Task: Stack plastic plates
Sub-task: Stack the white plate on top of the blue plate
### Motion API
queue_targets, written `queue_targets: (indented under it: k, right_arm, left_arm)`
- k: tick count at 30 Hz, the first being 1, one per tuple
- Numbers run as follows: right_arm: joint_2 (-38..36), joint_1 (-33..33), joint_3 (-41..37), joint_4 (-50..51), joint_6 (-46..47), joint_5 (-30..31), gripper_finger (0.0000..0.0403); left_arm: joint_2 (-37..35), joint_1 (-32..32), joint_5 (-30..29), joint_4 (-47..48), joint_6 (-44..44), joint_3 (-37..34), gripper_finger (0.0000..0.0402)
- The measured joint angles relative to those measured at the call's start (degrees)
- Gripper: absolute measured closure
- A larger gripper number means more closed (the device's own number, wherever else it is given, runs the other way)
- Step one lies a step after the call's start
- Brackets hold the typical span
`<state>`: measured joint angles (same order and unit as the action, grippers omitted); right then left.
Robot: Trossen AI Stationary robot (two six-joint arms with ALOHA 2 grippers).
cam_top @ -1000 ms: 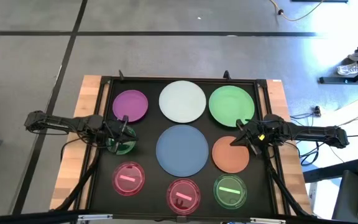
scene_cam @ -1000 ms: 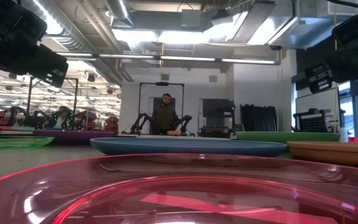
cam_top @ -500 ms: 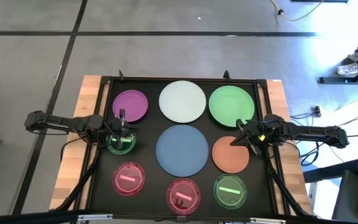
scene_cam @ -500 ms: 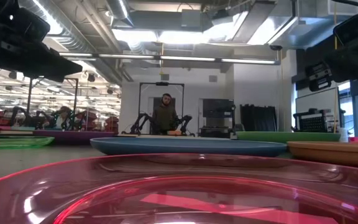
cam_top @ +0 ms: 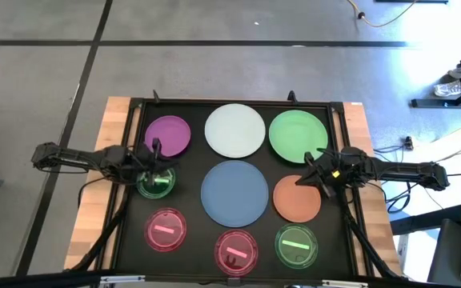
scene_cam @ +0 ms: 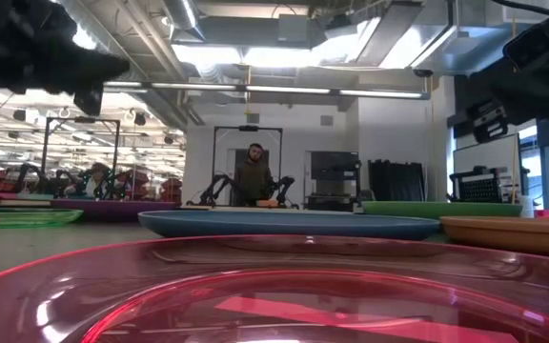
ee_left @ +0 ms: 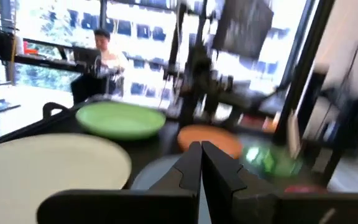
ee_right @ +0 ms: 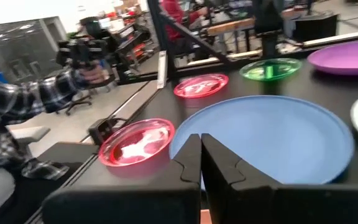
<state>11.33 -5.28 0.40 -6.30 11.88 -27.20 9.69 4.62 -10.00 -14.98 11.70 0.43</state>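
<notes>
Nine plates lie unstacked on the black table top (cam_top: 190, 172): purple plate (cam_top: 168, 135), white plate (cam_top: 234, 130) and green plate (cam_top: 298, 134) across the upper row, blue plate (cam_top: 234, 193) at centre with the orange plate (cam_top: 296, 199) to its right, two pink ones (cam_top: 166, 230) and a small green plate (cam_top: 296, 245) along the bottom. The left gripper (cam_top: 157, 158), fingers pressed together and empty, sits over another small green plate (cam_top: 156, 184) at middle left. The right gripper (cam_top: 306, 178), likewise closed on nothing, is at the orange plate's upper edge.

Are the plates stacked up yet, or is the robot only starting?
Only starting. Nothing looks stacked: in the high view all nine plates lie apart. The left tool is shut and empty above the small see-through green plastic plate; the right tool, also shut, is over the round orange plastic plate. All the stacking is left.
</notes>
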Motion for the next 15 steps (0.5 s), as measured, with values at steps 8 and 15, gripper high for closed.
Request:
queue_targets:
  k: [8, 15]
  right_arm:
    - [0.0, 0.0, 0.0, -0.84, 5.67, 6.74, 0.0398]
    - [0.04, 0.0, 0.0, -11.15, 5.32, 16.6, 0.0398]
  left_arm:
    - [-0.02, 0.0, -10.92, -11.18, 4.38, 0.0, 0.0395]
    - [3.61, -0.94, -14.76, -13.28, 2.13, 0.0, 0.0395]
